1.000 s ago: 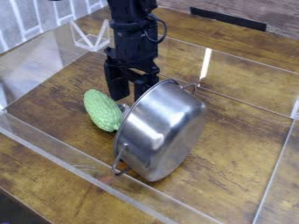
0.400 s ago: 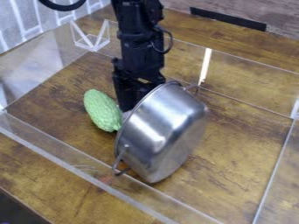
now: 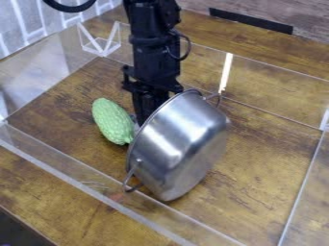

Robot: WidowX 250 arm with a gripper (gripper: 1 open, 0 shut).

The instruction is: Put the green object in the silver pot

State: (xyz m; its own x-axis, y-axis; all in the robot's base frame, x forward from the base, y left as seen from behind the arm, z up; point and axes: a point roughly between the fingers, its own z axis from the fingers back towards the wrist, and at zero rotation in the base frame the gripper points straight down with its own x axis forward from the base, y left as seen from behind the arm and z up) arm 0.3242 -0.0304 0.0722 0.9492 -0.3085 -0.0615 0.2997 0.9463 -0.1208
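Note:
The silver pot (image 3: 180, 146) lies tipped up on the wooden table, its shiny underside facing the camera and one wire handle (image 3: 130, 183) low at the front. The green object (image 3: 113, 121), a bumpy light green oval, rests on the table just left of the pot, close to its side. My gripper (image 3: 148, 98) comes down from above at the pot's upper left rim, between the green object and the pot. Its fingers are drawn close together on that rim, with the tips partly hidden behind the pot.
Clear plastic walls (image 3: 52, 154) fence in the wooden surface on the front, left and right. A white wire-like piece (image 3: 98, 38) stands at the back left. A pale upright strip (image 3: 228, 71) shows behind the pot.
The gripper dropped a little towards the pot's rim, and its fingers went from wide apart to close together on it. The pot shifted slightly; the green object stayed put.

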